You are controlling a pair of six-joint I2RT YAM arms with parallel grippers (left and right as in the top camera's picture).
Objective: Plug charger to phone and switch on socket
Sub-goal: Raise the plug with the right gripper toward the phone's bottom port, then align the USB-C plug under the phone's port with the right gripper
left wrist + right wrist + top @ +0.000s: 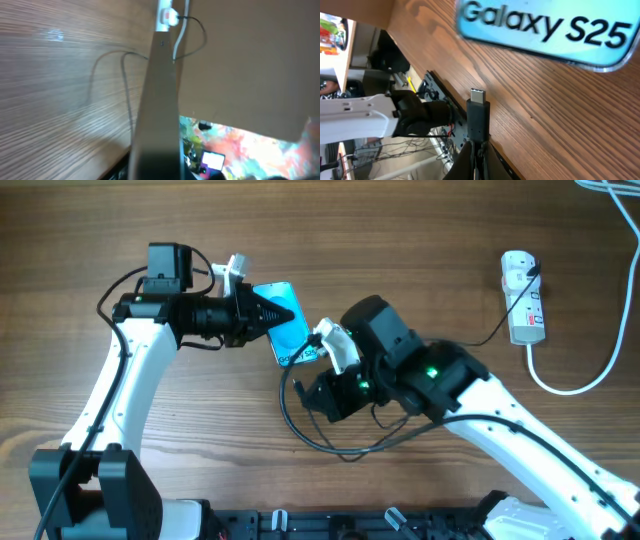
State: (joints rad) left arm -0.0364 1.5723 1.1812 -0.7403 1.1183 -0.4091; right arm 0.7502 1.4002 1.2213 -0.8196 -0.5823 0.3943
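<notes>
Where the phone (pixel 291 340) is: held up above mid-counter (pixel 420 240), cyan screen up, its long axis running from 11 to 5 o'clock in your overhead view.
Left claw (pixel 284 313): it points in from 9 o'clock and sits over the phone's 11 o'clock half, hiding that part of the screen. It pinches the phone.
Grey band (pixel 157 110): a blurred strip up the middle of your left wrist view. You cannot tell what it is, and it blocks the centre.
Right claw (pixel 477 152): closed narrow on the charger (pixel 478 117), whose plug stands up from between the fingers with its metal tip toward 12.
Gap: in your right wrist view, bare wood separates that tip from the phone's lettered end at 1 o'clock. They do not touch.
Socket (pixel 523 298): at 3 o'clock of the phone and well apart from it, near the counter's right side, lying lengthwise 12 to 6.
Charger lead: seen from overhead, it loops at 6 o'clock of the phone and passes under the right arm (pixel 480 395). It emerges beyond and climbs to the socket's 12 o'clock end.
White cord (pixel 575 385): leaves the socket's 6 o'clock end, curves toward 3 and runs up the right edge.
In your way: the right arm's bulk lies between phone and socket.
</notes>
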